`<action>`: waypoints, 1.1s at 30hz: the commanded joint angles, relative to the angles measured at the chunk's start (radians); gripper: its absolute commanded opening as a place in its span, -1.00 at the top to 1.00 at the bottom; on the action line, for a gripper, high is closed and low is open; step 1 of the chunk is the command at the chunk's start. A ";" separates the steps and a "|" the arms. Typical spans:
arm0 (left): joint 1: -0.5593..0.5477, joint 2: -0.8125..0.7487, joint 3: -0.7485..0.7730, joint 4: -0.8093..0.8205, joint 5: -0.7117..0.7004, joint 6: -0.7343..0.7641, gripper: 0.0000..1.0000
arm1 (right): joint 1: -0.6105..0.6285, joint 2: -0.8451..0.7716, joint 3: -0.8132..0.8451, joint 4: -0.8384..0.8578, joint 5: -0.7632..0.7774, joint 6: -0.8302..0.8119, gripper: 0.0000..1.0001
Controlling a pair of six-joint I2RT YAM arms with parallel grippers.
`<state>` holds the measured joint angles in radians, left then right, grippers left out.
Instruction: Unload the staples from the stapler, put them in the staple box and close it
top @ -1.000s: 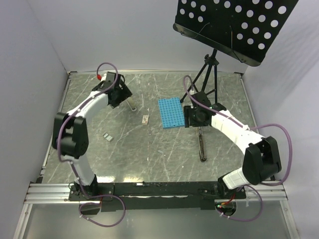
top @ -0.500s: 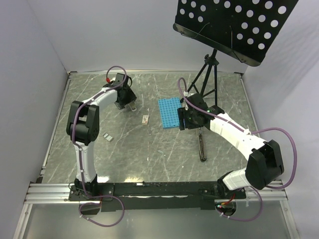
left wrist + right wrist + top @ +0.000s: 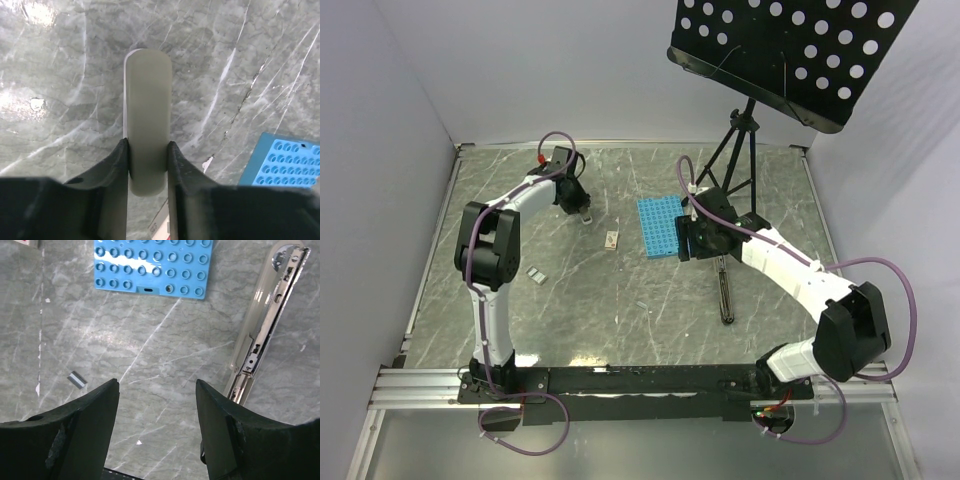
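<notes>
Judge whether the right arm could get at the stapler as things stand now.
Probably yes. Its fingers stand open and empty above the table, and the stapler lies just to their right. Only bare tabletop shows between them, so nothing seems to block a short sideways move and descent.

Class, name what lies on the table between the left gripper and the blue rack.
A small tan box, apart from both the left gripper and the blue rack; the top view shows it.

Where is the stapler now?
In the top view, the stapler lies right of centre, right of the blue rack and slightly nearer, beside the right gripper.
</notes>
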<state>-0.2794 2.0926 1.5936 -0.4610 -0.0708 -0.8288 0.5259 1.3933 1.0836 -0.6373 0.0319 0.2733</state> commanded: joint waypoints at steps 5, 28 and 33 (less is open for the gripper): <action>-0.003 -0.156 -0.142 0.016 0.149 0.079 0.99 | 0.008 -0.086 -0.043 0.166 -0.191 0.018 -0.40; -0.009 -0.835 -0.777 0.631 0.741 -0.176 0.98 | 0.083 0.024 -0.062 0.682 -0.582 0.113 -0.55; -0.010 -0.890 -0.802 0.653 0.750 -0.176 0.98 | 0.104 0.042 -0.039 0.708 -0.575 0.150 -0.52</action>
<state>-0.2844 1.2617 0.7956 0.0864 0.6403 -0.9741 0.6102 1.4319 0.9806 0.0074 -0.5331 0.3916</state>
